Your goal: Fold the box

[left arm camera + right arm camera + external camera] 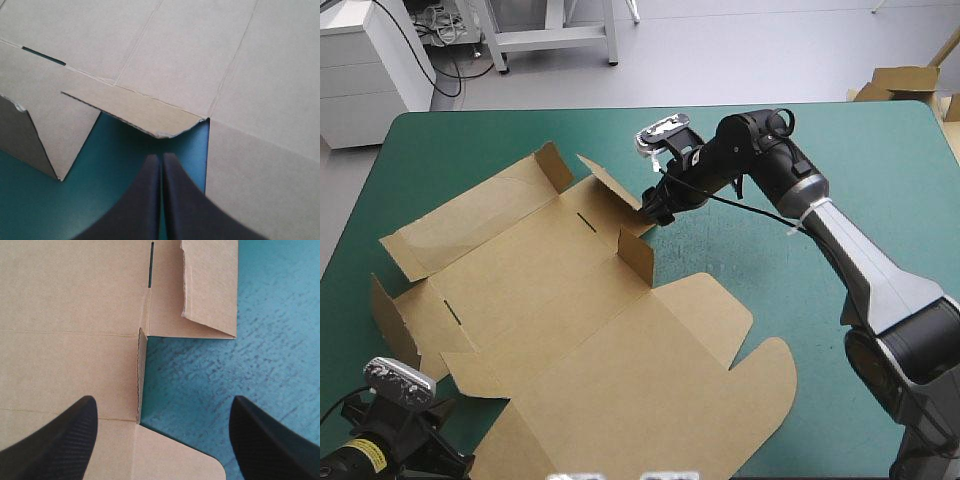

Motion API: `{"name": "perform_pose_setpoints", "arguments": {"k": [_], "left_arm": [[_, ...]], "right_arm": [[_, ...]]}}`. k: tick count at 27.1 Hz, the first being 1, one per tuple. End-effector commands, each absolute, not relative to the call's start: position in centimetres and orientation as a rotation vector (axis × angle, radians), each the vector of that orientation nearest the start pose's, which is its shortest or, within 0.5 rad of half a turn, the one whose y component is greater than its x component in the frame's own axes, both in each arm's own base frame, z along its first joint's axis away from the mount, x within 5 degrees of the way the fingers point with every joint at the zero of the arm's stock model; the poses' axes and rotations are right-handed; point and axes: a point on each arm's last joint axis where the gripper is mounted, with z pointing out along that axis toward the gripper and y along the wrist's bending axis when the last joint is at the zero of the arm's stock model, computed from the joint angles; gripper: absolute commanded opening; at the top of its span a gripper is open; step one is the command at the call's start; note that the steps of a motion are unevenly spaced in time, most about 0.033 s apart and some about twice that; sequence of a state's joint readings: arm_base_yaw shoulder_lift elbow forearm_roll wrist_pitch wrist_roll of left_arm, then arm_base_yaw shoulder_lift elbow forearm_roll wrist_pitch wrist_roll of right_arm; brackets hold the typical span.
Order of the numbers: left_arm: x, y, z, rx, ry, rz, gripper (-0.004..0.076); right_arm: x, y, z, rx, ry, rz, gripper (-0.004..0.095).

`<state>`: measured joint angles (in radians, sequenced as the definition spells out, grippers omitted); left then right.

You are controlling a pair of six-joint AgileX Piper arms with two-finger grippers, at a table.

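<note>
The brown box (570, 310) lies as a flat cut sheet over the left and middle of the teal-green table, with a few small flaps tilted up. My right gripper (655, 212) hangs open at the sheet's far right side, just above a raised side flap (638, 255). In the right wrist view that gripper (163, 401) straddles the upright flap edge (141, 375), one black finger over the board (70, 315) and the other over bare cover. My left gripper (161, 159) is shut and empty at the near left corner, pointing at a slightly lifted flap (135, 111) beside a notch.
Bare teal-green cover (880, 170) stretches to the right of the sheet and along the far edge. Some more brown board (903, 82) sits beyond the table's far right corner. The sheet's rounded lid flaps (760, 390) reach toward the near edge.
</note>
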<state>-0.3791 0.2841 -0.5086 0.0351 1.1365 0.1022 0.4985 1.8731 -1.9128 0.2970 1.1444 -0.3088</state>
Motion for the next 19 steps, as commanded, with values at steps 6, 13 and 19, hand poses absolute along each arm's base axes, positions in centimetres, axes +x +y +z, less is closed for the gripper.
{"name": "perform_pose_setpoints", "arguments": {"k": [6, 13, 19], "left_arm": [[3.6, -1.1, 28.1, 0.554, 2.26, -0.102, -0.0008], [3.6, -1.1, 28.1, 0.554, 2.26, -0.102, -0.0008], [3.6, -1.1, 28.1, 0.554, 2.26, -0.102, -0.0008]], "right_arm": [[36.1, 22.9, 35.6, -0.963, 2.37, 0.546, 0.0668], [36.4, 24.7, 32.8, -1.021, 2.431, 0.592, 0.0668], [37.2, 26.0, 29.7, -1.052, 2.498, 0.6, 0.0668]]}}
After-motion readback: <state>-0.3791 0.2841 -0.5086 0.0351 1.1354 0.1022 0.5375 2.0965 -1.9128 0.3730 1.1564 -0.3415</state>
